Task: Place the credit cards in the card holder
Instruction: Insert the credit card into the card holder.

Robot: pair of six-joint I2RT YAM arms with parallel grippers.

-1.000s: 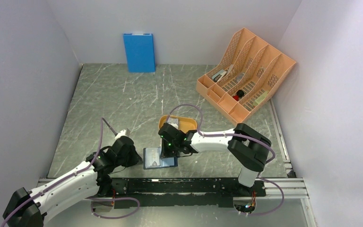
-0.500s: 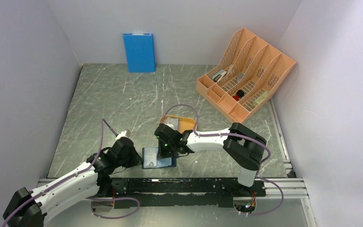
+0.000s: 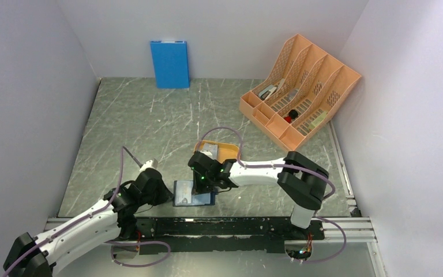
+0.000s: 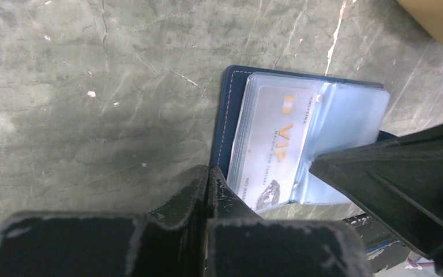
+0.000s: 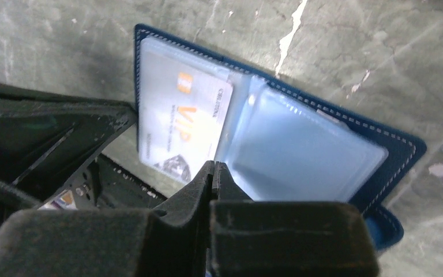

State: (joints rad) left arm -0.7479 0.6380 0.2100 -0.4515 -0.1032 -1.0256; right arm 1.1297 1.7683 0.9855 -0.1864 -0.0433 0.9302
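The navy card holder (image 3: pixel 179 194) lies open and flat near the table's front edge, its clear pockets facing up. A silver credit card (image 4: pixel 277 144) with gold "VIP" print sits in the left clear pocket (image 5: pixel 179 121). The right pocket (image 5: pixel 300 150) looks empty. My left gripper (image 4: pixel 209 170) is shut, its tips at the holder's near left edge with nothing between them. My right gripper (image 5: pixel 214 166) is shut too, its tips over the fold between the two pockets. In the top view the left gripper (image 3: pixel 166 193) is at the holder's left edge and the right gripper (image 3: pixel 203 186) is over its middle.
A shallow orange tray (image 3: pixel 226 151) sits just behind the holder, with a pale grey card-like piece (image 3: pixel 207 152) in it, partly hidden by the right arm. An orange file rack (image 3: pixel 297 86) stands at the back right. A blue panel (image 3: pixel 169 63) leans on the back wall.
The right gripper has shifted slightly left over the holder, and its jaws have closed fully. The holder has slid a little to the left. The left arm has barely moved.
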